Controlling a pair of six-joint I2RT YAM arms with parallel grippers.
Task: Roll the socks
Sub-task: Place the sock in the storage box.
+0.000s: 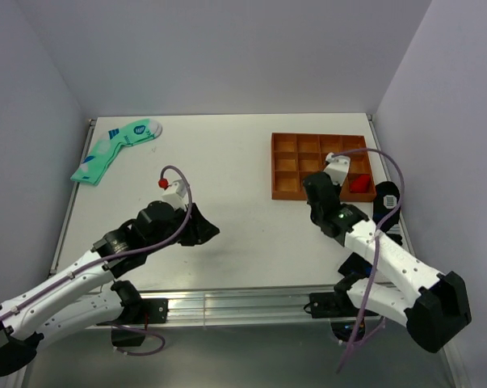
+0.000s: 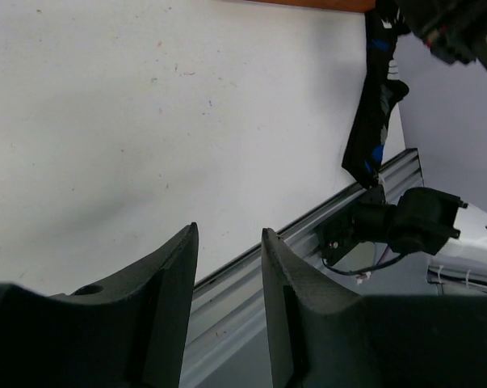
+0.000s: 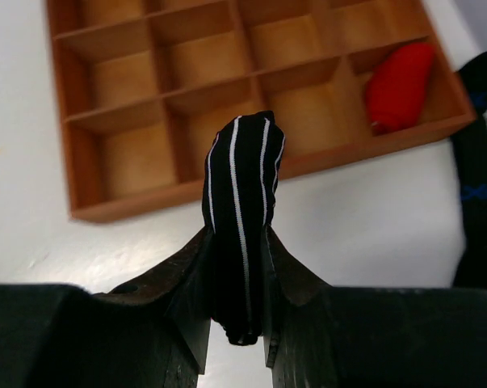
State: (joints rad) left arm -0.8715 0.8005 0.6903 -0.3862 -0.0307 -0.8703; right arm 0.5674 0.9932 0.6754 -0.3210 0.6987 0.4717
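Note:
My right gripper [image 3: 237, 234] is shut on a rolled black sock with thin white stripes [image 3: 241, 174]. It holds the roll above the table, just before the near edge of an orange compartment tray [image 3: 146, 202]. In the top view the right gripper [image 1: 317, 187] is at the tray's [image 1: 308, 135] near side and hides the sock. My left gripper [image 1: 201, 228] is over the middle front of the table. In the left wrist view it [image 2: 227, 246] is open and empty, its fingers [image 2: 177, 279] above the table's front rail.
A red roll [image 3: 400, 85] lies in a near right compartment of the tray, also seen from the top [image 1: 358, 184]. A dark sock with blue marks [image 1: 386, 198] lies by the table's right edge. Mint-green socks [image 1: 114, 149] lie at the back left.

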